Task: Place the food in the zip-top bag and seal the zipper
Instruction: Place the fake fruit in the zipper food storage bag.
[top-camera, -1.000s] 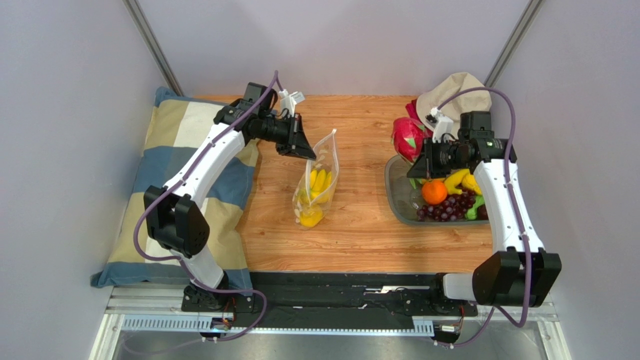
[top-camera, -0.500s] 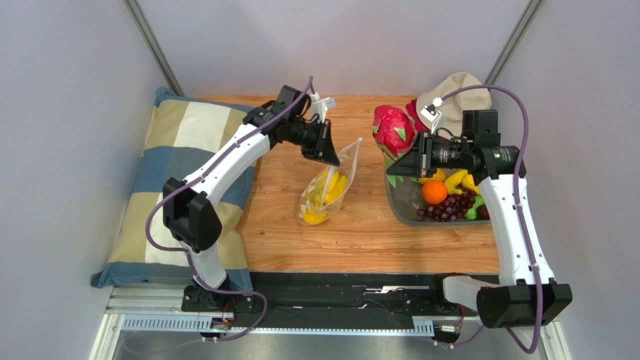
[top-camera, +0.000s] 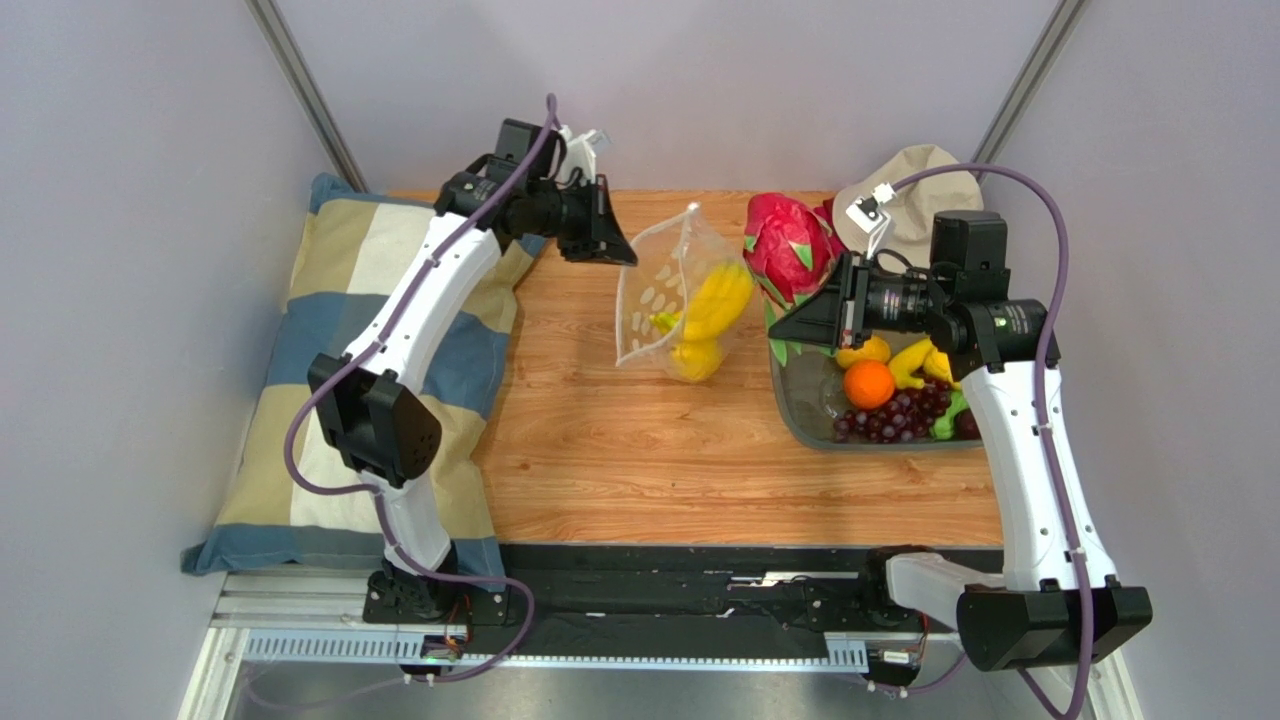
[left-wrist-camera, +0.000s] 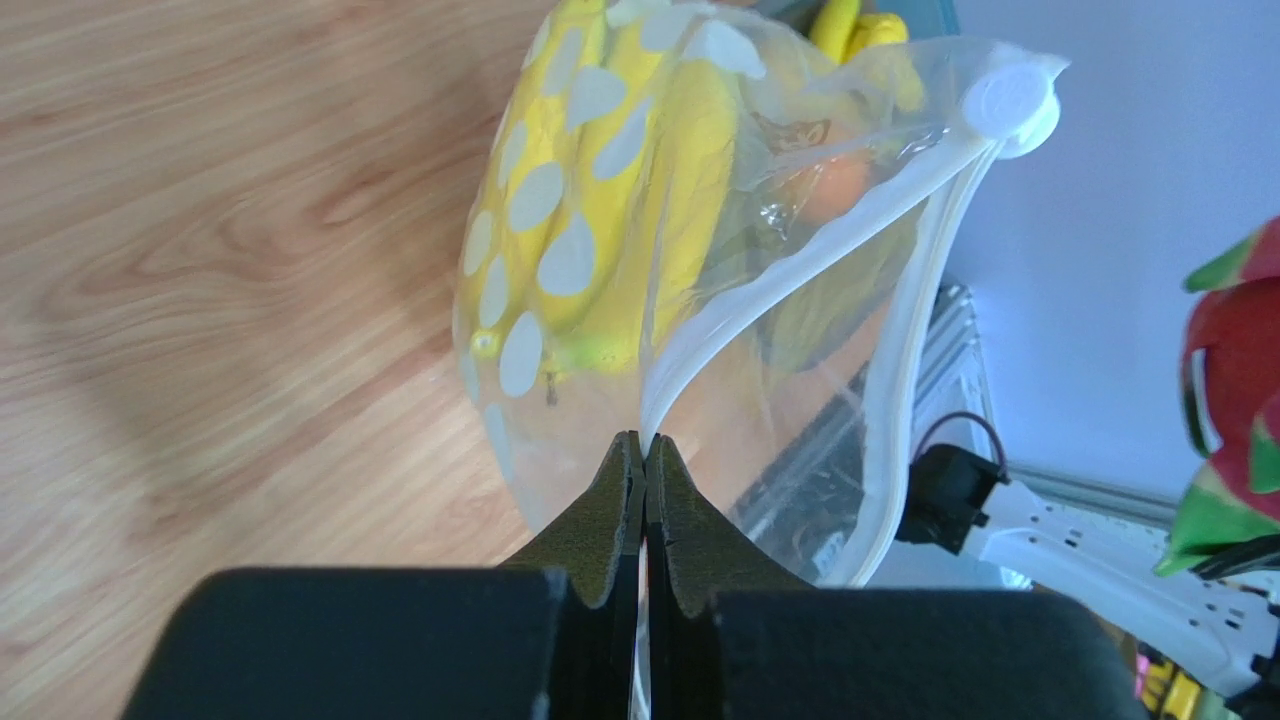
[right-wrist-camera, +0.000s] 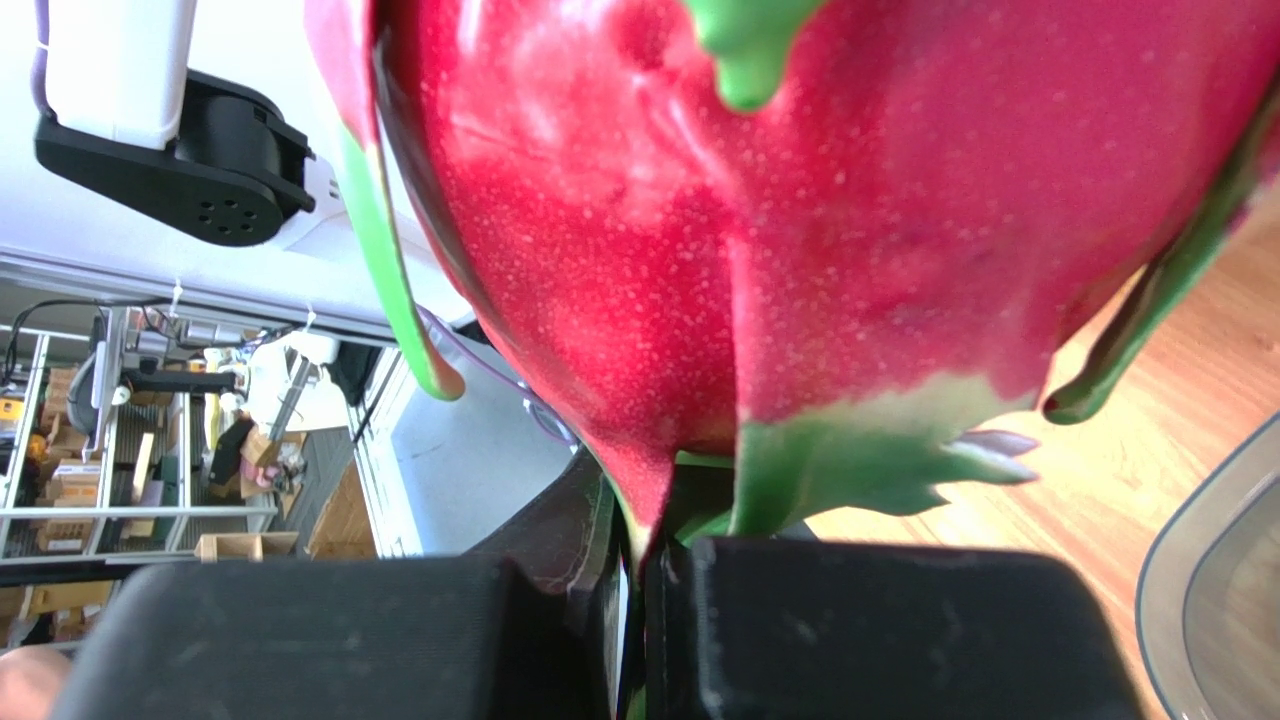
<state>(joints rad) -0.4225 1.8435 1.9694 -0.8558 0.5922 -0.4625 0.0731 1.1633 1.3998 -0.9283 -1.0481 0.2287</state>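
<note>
My left gripper (top-camera: 613, 248) is shut on the mouth edge of the clear dotted zip-top bag (top-camera: 669, 300) and holds it off the table, mouth facing left. Its whitish zipper strip (left-wrist-camera: 781, 285) gapes open in the left wrist view. Yellow bananas (top-camera: 714, 300) and a yellow fruit (top-camera: 694, 360) lie inside the bag. My right gripper (top-camera: 819, 300) is shut on a scale of the pink dragon fruit (top-camera: 789, 243) and holds it in the air just right of the bag; it fills the right wrist view (right-wrist-camera: 812, 210). An orange (top-camera: 869, 384), grapes (top-camera: 899, 413) and bananas (top-camera: 917, 360) lie in the grey tray (top-camera: 796, 402).
A checked pillow (top-camera: 338, 375) lies along the left of the wooden table (top-camera: 676, 465). A beige cloth cap (top-camera: 920, 177) sits behind the tray at the back right. Grey walls enclose the table on three sides.
My left gripper lifted the bag off the table, up and toward the back, and turned its mouth to the left. My right gripper raised the dragon fruit from near the tray toward the bag.
</note>
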